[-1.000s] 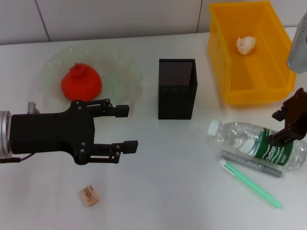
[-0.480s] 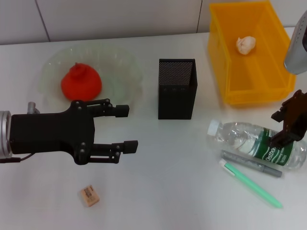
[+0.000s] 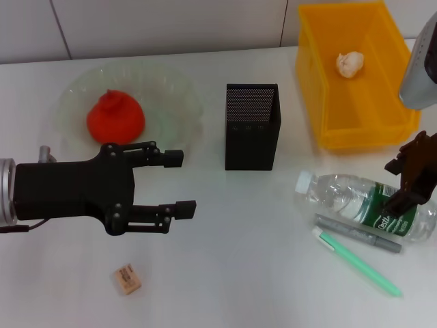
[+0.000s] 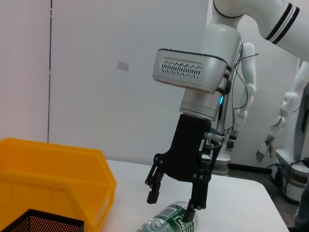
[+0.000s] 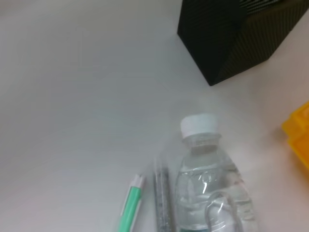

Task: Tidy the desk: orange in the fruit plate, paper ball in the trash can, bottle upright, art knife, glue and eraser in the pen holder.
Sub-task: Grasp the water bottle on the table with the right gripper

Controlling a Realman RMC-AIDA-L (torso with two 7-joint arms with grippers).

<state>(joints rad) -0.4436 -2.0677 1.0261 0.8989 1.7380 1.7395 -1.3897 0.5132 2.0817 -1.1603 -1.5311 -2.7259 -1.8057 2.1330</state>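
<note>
Bottle point(image 5: 207, 188) base — past right wrist frame edge

Left gripper point(image 3: 179, 183): matte black linkage fingers with visible screws, on a silver wrist cuff. Right gripper point(image 4: 174, 201): black fingers beneath a silver vented housing and white arm with black stripes

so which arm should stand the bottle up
Right. The right gripper hangs open directly over the green-labelled end of the lying bottle, one finger each side. The left gripper is open too but sits across the desk near the fruit plate, closer to the eraser.
</note>
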